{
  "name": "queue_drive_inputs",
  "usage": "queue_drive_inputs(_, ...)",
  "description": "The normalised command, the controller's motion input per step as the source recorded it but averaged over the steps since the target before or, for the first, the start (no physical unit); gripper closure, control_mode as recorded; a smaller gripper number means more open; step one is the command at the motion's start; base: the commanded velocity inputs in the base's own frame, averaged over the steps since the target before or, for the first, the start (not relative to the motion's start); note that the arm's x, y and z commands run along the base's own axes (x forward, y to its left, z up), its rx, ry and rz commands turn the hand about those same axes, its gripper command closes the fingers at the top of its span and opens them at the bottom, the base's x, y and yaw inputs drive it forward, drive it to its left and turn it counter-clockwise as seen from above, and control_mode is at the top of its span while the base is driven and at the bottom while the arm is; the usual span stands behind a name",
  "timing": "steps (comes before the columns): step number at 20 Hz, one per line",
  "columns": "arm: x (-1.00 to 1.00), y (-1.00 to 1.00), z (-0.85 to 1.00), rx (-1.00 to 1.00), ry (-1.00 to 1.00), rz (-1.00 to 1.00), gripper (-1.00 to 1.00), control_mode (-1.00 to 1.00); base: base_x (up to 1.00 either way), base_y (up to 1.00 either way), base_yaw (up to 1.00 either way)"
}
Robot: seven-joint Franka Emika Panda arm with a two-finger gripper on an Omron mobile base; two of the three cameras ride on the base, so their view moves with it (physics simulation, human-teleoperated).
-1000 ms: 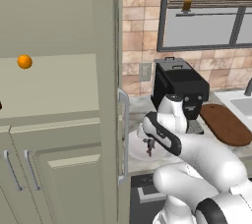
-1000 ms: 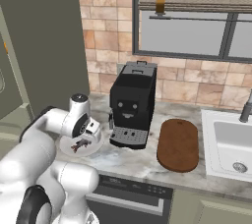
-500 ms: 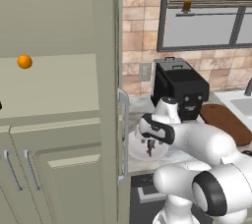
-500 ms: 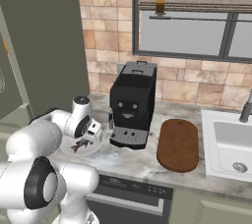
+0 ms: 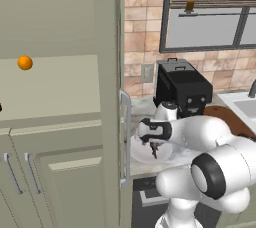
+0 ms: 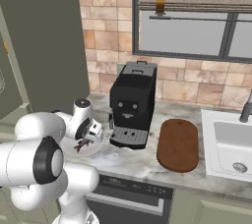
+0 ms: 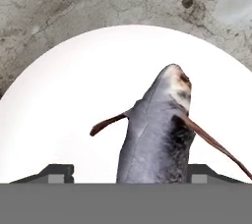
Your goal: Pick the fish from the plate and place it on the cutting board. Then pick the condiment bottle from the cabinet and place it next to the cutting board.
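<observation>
The fish (image 7: pixel 156 137), grey with thin brown fins, lies on the white plate (image 7: pixel 74 95). My gripper (image 7: pixel 130 173) is down over it, open. One dark fingertip (image 7: pixel 56 171) stands clear of the fish's side and the other sits close against the opposite side. In the base views the hand hangs low over the plate (image 5: pixel 142 154) (image 6: pixel 69 148), left of the coffee machine. The oval brown cutting board (image 6: pixel 178 144) lies right of that machine, partly hidden by my arm (image 5: pixel 227 117). The sage cabinet (image 5: pixel 55 87) stands left with its door open. I cannot make out the condiment bottle; a dark sliver (image 5: pixel 0 107) sits on the shelf's left edge.
A black coffee machine (image 6: pixel 132 104) stands between plate and cutting board. The sink (image 6: pixel 231 142) lies right of the board. An orange ball (image 5: pixel 25 63) rests in the cabinet recess. The open door's edge with its silver handle (image 5: pixel 125 137) stands close to my arm's left.
The hand has stayed low over the plate while the arm's elbow swung nearer the cameras. The fish has shifted slightly on the plate.
</observation>
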Motion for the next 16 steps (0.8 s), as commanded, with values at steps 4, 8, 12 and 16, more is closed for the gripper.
queue_drive_inputs(4,-0.21,0.02,-0.37,0.00,-0.11,0.00,1.00,-1.00,0.00,0.00,0.00)
queue_drive_inputs(8,-0.27,0.00,-0.09,0.00,-0.08,0.00,1.00,-1.00,0.00,0.00,0.00)
queue_drive_inputs(12,-0.28,-0.04,0.05,0.00,-0.09,-0.02,1.00,-1.00,0.00,0.00,0.00)
queue_drive_inputs(16,-0.36,-0.26,0.30,0.00,-0.13,-0.01,1.00,-1.00,0.00,0.00,0.00)
